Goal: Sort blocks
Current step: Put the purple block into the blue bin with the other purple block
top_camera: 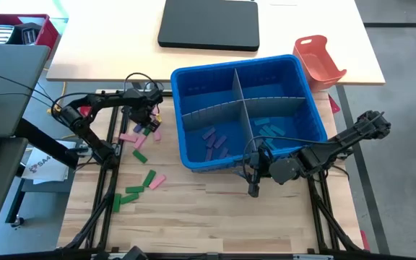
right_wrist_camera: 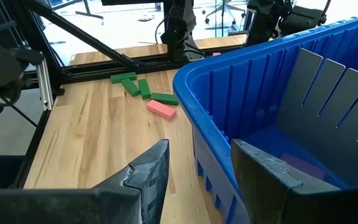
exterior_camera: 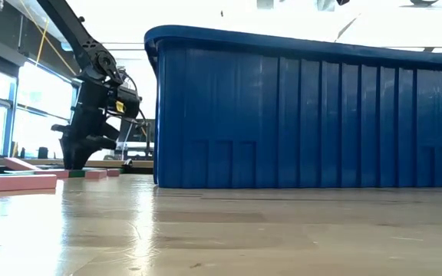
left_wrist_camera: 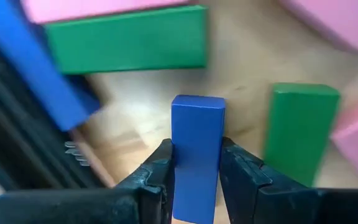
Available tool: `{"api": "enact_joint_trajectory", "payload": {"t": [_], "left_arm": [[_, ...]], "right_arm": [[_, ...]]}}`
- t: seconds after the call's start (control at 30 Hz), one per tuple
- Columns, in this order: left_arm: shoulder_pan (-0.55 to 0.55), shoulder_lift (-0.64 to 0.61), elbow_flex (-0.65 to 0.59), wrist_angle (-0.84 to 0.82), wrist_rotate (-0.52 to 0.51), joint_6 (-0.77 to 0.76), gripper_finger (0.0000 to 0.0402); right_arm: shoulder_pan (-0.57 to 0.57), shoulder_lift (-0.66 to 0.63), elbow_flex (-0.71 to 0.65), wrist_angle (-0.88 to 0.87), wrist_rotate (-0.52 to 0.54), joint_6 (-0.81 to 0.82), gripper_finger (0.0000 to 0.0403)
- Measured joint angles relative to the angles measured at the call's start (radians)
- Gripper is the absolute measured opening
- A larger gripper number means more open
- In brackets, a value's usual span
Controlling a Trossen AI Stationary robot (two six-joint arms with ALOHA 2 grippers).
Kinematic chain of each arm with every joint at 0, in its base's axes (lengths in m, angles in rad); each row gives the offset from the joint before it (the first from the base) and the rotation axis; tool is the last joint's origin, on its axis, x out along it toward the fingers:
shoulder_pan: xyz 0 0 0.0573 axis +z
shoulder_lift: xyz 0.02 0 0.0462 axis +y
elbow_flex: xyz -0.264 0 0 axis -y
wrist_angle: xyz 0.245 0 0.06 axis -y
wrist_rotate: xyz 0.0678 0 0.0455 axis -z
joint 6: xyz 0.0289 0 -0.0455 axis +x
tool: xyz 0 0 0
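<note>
Two arms: left at work over the loose pile, right waiting by the bin.
Left jaws (left_wrist_camera: 196, 180): pinching a blue block (left_wrist_camera: 197, 149) from both sides, block standing between them, over bare wood.
Around the pinch: green block (left_wrist_camera: 126, 39) above, another green block (left_wrist_camera: 300, 127) to the right, pink blocks at the frame's upper corners, a second blue block (left_wrist_camera: 27, 62) slanting at upper left.
Left gripper in high view (top_camera: 144, 114): left of centre, down among the scattered blocks beside the bin's left wall.
Right jaws (right_wrist_camera: 197, 180): spread, holding nothing, hanging over the worktop just outside the blue bin's near rim; lower centre of the high view.
Bin compartments: purple pieces (top_camera: 214, 141) lower left, blue pieces (top_camera: 269, 128) lower right.
Worktop (top_camera: 193, 209): more green and pink blocks lying at lower left.
Step in hand: pick-up of the blue block, grip apparently just made.
Next move: likely a lift clear of the neighbours, then carry over the bin wall to the lower-left compartment.
</note>
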Motion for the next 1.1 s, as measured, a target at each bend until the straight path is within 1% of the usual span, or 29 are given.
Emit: {"api": "enact_joint_trajectory", "payload": {"t": [0.17, 0.33, 0.4, 0.53, 0.67, 0.77, 0.87, 1.0, 1.1], "left_arm": [[-0.005, -0.074, 0.053, -0.078, -0.082, 0.017, 0.0083], [-0.039, -0.224, 0.139, -0.138, -0.091, 0.016, 0.0083], [-0.066, -0.293, 0.187, -0.176, -0.074, 0.016, 0.0083], [-0.158, -0.413, 0.322, -0.24, -0.025, -0.02, 0.0083], [-0.313, -0.459, 0.494, -0.247, 0.041, -0.057, 0.0083], [-0.459, -0.436, 0.631, -0.214, 0.056, -0.055, 0.0083], [-0.588, -0.367, 0.75, -0.148, 0.057, -0.033, 0.0083], [-0.71, -0.203, 0.917, -0.12, 0.06, 0.019, 0.0083], [-0.764, -0.045, 1.041, -0.129, 0.061, 0.072, 0.0083]], "right_arm": [[0.0, 0.0, 0.0, -0.001, -0.005, 0.0, 0.0169], [0.002, 0.0, 0.0, -0.006, -0.031, -0.001, 0.0169], [0.01, 0.0, 0.0, -0.01, -0.05, 0.0, 0.0169], [0.053, 0.0, 0.0, -0.027, -0.047, 0.0, 0.0169], [0.103, -0.002, 0.0, -0.03, -0.041, 0.0, 0.0169], [0.133, -0.022, 0.0, -0.03, -0.009, 0.0, 0.0169], [0.166, -0.061, 0.0, -0.03, 0.054, -0.002, 0.0169], [0.207, -0.119, 0.0, -0.031, 0.12, -0.003, 0.0169], [0.235, -0.151, 0.0, -0.039, 0.144, -0.003, 0.0169]]}}
